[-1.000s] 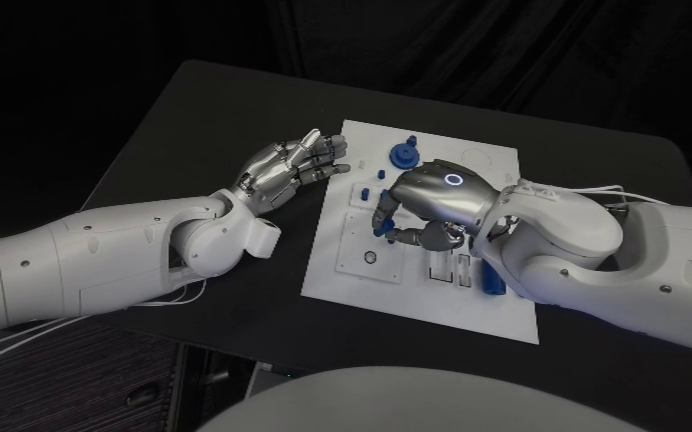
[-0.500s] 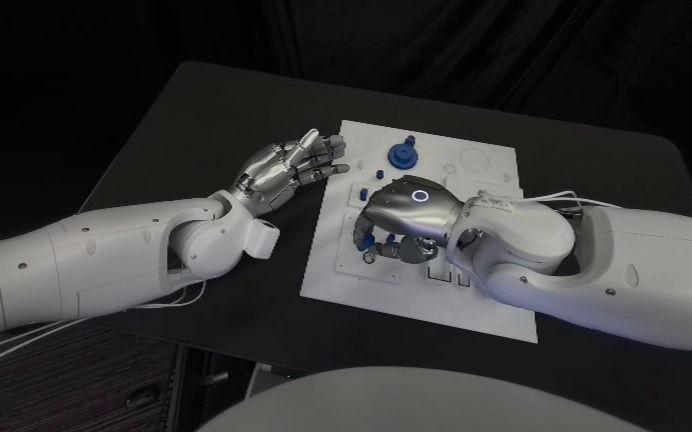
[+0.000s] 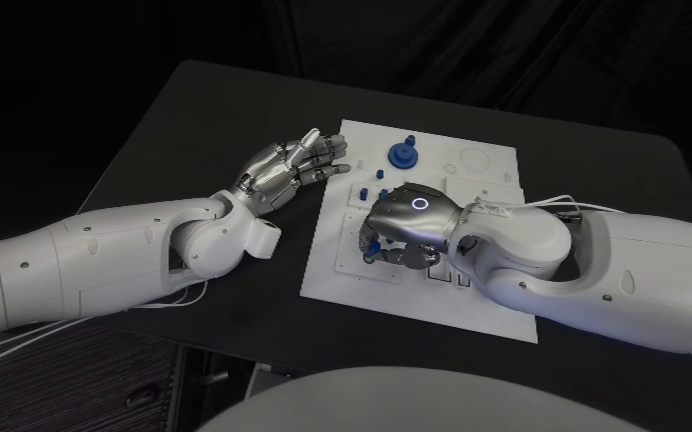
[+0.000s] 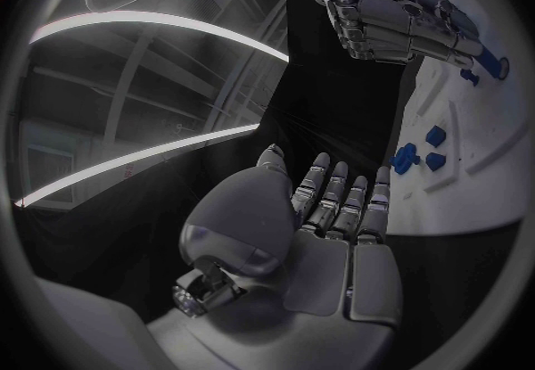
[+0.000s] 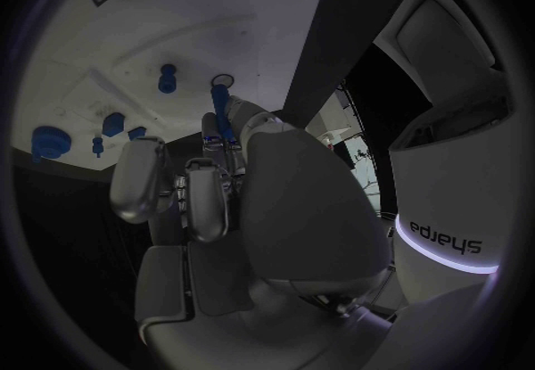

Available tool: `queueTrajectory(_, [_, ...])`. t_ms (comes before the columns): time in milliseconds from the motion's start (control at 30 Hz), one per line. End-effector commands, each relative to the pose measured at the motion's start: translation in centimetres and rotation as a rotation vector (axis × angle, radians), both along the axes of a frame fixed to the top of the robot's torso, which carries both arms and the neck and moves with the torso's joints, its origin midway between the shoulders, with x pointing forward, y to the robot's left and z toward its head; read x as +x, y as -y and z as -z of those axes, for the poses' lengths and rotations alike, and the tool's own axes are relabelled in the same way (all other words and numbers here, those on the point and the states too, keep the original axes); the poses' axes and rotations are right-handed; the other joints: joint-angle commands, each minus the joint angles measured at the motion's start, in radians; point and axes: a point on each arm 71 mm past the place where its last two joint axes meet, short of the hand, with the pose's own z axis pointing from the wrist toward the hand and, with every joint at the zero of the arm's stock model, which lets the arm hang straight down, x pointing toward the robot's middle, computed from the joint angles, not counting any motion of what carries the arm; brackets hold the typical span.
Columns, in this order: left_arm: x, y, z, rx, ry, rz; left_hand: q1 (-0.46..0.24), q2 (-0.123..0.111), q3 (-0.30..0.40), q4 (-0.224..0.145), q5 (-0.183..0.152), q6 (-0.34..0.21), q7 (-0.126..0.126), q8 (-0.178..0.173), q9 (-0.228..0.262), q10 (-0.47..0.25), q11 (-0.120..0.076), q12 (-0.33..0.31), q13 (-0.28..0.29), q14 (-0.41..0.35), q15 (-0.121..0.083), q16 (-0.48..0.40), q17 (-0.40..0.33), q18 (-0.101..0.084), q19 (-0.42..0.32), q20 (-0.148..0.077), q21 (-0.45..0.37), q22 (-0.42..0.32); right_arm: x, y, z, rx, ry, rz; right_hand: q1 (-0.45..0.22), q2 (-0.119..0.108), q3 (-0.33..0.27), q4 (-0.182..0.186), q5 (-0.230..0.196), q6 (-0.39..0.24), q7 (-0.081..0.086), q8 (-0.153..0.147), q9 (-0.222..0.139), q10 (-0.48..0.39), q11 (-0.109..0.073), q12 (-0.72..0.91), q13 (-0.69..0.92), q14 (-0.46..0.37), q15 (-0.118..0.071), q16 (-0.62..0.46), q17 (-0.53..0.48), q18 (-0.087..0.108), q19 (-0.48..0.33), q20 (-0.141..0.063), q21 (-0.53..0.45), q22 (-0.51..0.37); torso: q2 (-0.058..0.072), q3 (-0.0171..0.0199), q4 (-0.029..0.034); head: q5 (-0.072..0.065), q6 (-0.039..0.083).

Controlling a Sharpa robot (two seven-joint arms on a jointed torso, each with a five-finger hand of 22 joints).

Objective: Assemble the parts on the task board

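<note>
1. The task board (image 3: 418, 302) lies in the middle of the black table (image 3: 173, 132).
2. The right hand (image 3: 408, 222) is over the left half of the board, fingers curled downward. In the right wrist view, it pinches a slim blue part (image 5: 221, 116) between its fingertips, the part's tip close to a small ring-shaped hole (image 5: 222, 81) in the board.
3. The left hand (image 3: 293, 168) is at the board's left edge near the far left corner, fingers extended and apart, holding nothing.
4. A large blue part (image 3: 405, 155) stands near the board's far edge. Smaller blue parts (image 3: 378, 174) sit just beside it, toward the near side.
</note>
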Motion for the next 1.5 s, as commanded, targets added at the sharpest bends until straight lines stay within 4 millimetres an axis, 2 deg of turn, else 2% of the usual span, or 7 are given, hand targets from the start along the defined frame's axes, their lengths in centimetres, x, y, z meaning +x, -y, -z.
queueTrajectory(33, [-0.1, 0.1, -0.3, -0.04, 0.03, 0.0, -0.009, 0.002, 0.003, 0.004, 0.002, -0.003, 0.05, 0.005, 0.0, -0.003, 0.001, -0.002, 0.0, -0.007, 0.002, 0.002, 0.0, 0.006, -0.006, -0.001, 0.001, -0.001, -0.2, 0.0, 0.3, -0.021, 0.004, 0.006, 0.003, 0.007, 0.002, -0.006, -0.003, 0.005, 0.0, 0.006, 0.002, 0.042, -0.032, 0.001, 0.0, 0.013, -0.006, -0.007, -0.002, 0.005, -0.006, -0.005, -0.005, 0.154, 0.0, 0.0003, -0.001, -0.001, 0.0])
queueTrajectory(733, [-0.1, 0.2, -0.3, -0.039, 0.026, 0.006, -0.007, 0.002, 0.005, 0.002, 0.005, -0.005, 0.05, 0.005, 0.0, -0.003, 0.002, -0.002, 0.0, -0.007, 0.002, 0.002, 0.001, 0.006, -0.006, -0.001, 0.001, -0.001, -0.3, 0.1, 1.5, -0.009, -0.013, 0.02, -0.001, 0.005, 0.004, -0.01, -0.002, 0.003, -0.001, 0.003, 0.005, 0.049, -0.033, -0.002, 0.001, 0.011, -0.007, -0.01, -0.006, 0.006, -0.008, -0.007, -0.009, 0.153, 0.001, 0.0009, -0.0006, -0.003, 0.0])
queueTrajectory(867, [0.0, 0.2, -0.2, -0.039, 0.025, 0.007, -0.007, 0.001, 0.006, 0.002, 0.005, -0.006, 0.05, 0.005, 0.0, -0.004, 0.002, -0.003, 0.0, -0.007, 0.002, 0.002, 0.001, 0.006, -0.007, -0.001, 0.001, -0.003, -0.1, 0.1, 1.8, -0.022, -0.018, 0.032, -0.017, -0.004, 0.01, -0.005, -0.014, -0.064, 0.012, -0.039, -0.005, 0.003, -0.015, -0.034, -0.004, -0.001, 0.006, -0.026, -0.032, 0.011, -0.026, -0.001, -0.048, 0.143, 0.0, 0.001, -0.0009, -0.003, 0.0])
queueTrajectory(967, [0.0, 0.2, -0.2, -0.038, 0.024, 0.007, -0.007, 0.001, 0.006, 0.001, 0.006, -0.006, 0.05, 0.005, 0.0, -0.004, 0.002, -0.004, 0.0, -0.007, 0.003, 0.002, 0.001, 0.006, -0.008, -0.001, 0.0, -0.004, -0.1, 0.1, 2.0, -0.028, -0.022, 0.037, -0.053, -0.029, 0.006, 0.015, -0.052, -0.175, -0.013, -0.089, -0.028, -0.094, 0.022, -0.07, -0.007, -0.023, 0.04, -0.047, -0.065, 0.018, -0.056, 0.022, -0.105, 0.128, 0.0, 0.0007, -0.0012, -0.002, 0.0])
queueTrajectory(1133, [0.0, 0.1, -0.2, -0.035, 0.023, 0.006, -0.006, 0.001, 0.007, 0.001, 0.006, -0.007, 0.05, 0.005, -0.001, -0.005, 0.002, -0.004, 0.0, -0.008, 0.003, 0.002, 0.001, 0.006, -0.009, -0.001, 0.0, -0.005, 0.0, 0.3, 2.2, -0.03, -0.025, 0.043, -0.077, -0.045, -0.023, 0.022, -0.092, -0.288, -0.036, -0.089, -0.057, -0.186, 0.044, -0.068, -0.004, -0.045, 0.057, -0.062, -0.092, 0.026, -0.08, 0.044, -0.15, 0.117, 0.0, 0.0005, -0.0011, -0.001, 0.0])
queueTrajectory(1267, [0.1, 0.1, -0.1, -0.034, 0.022, 0.006, -0.006, 0.001, 0.007, 0.001, 0.007, -0.009, 0.051, 0.004, -0.001, -0.006, 0.003, -0.005, 0.0, -0.009, 0.003, 0.001, 0.0, 0.006, -0.009, -0.001, 0.0, -0.006, 0.1, 0.5, 2.2, -0.019, -0.021, 0.051, -0.078, -0.055, -0.135, 0.075, -0.144, -0.464, -0.076, -0.086, -0.115, -0.357, 0.062, -0.047, 0.002, -0.089, 0.062, -0.085, -0.138, 0.044, -0.128, 0.054, -0.241, 0.097, -0.001, 0.0009, -0.0007, -0.003, 0.0])
queueTrajectory(1500, [0.1, 0.0, -0.1, -0.033, 0.021, 0.005, -0.006, 0.001, 0.008, 0.001, 0.007, -0.01, 0.051, 0.004, -0.001, -0.006, 0.003, -0.005, 0.0, -0.009, 0.003, 0.001, 0.0, 0.006, -0.01, -0.001, 0.0, -0.006, 0.2, 1.5, 1.8, 0.053, -0.033, 0.069, -0.09, -0.08, -0.167, 0.087, -0.151, -0.519, -0.083, -0.09, -0.138, -0.429, 0.069, -0.027, 0.001, -0.103, 0.058, -0.09, -0.151, 0.048, -0.142, 0.054, -0.271, 0.092, -0.001, 0.0011, -0.0013, -0.004, 0.0])
